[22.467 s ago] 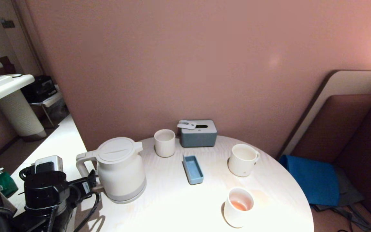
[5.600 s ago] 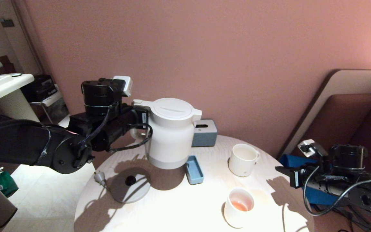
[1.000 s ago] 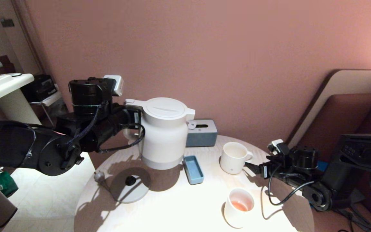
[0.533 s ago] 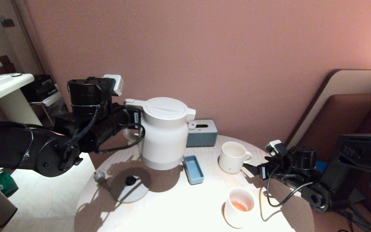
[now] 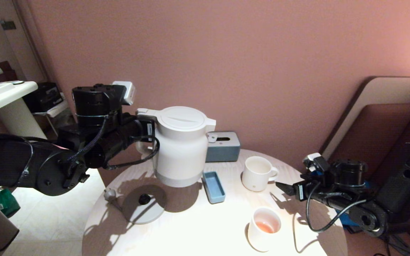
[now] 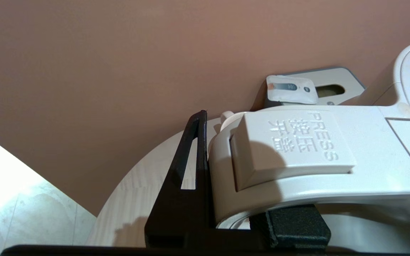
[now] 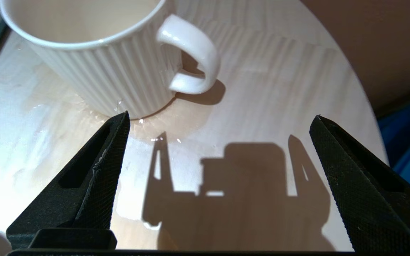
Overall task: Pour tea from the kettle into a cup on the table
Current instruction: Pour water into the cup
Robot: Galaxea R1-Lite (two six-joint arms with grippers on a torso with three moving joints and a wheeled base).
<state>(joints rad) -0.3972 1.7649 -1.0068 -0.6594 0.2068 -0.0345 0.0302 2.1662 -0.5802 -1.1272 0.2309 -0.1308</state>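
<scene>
- The round table of pale whitish wood grain carries everything, with a wet sheen on it around the mug in the right wrist view.
- The large cream-white electric kettle, with flat round lid and grey bottom band, hangs upright in the air above the table's left rear part, clear of the surface.
- The black left gripper is clamped on the kettle's squarish loop handle, just below the lid's press button, one finger showing beside it.
- The black right gripper hovers low over the table's right side, its jaws spread wide and empty, pointing at the mug and just short of it.
- A grey round base disc lies on the table under and left of the kettle.
- A grey-blue tissue box sits at the back, behind the kettle.
- The white ribbed cup with small loop handle stands right of centre, handle toward the right gripper.
- A smooth white cup near the front edge holds a little pale orange-pink tea.
- A small blue rectangular tray lies between kettle and ribbed cup.
</scene>
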